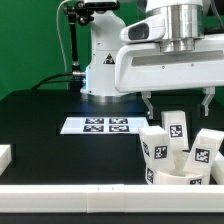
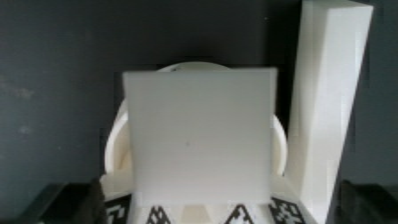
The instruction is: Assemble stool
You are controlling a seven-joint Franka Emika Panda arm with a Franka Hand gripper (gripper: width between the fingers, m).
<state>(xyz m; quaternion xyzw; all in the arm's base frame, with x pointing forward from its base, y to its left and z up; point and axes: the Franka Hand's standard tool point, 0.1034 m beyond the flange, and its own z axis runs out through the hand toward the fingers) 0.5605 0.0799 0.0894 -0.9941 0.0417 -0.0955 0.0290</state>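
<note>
The stool's round white seat (image 1: 178,179) lies at the front of the exterior view's right. Three white tagged legs stand upright at it: one on the left (image 1: 155,150), one at the back (image 1: 175,127), one on the right (image 1: 205,150). My gripper (image 1: 177,103) hangs just above the back leg, open and empty, with a finger (image 1: 148,102) out to each side. In the wrist view my gripper (image 2: 210,208) looks down on a leg's flat white face (image 2: 199,130), with the seat's rim (image 2: 196,68) showing round it and a long white rail beside it.
The marker board (image 1: 100,125) lies flat on the black table at the centre. A long white rail (image 1: 90,190) runs along the front edge. A short white block (image 1: 5,155) sits at the exterior view's left. The arm's white base (image 1: 100,70) stands at the back.
</note>
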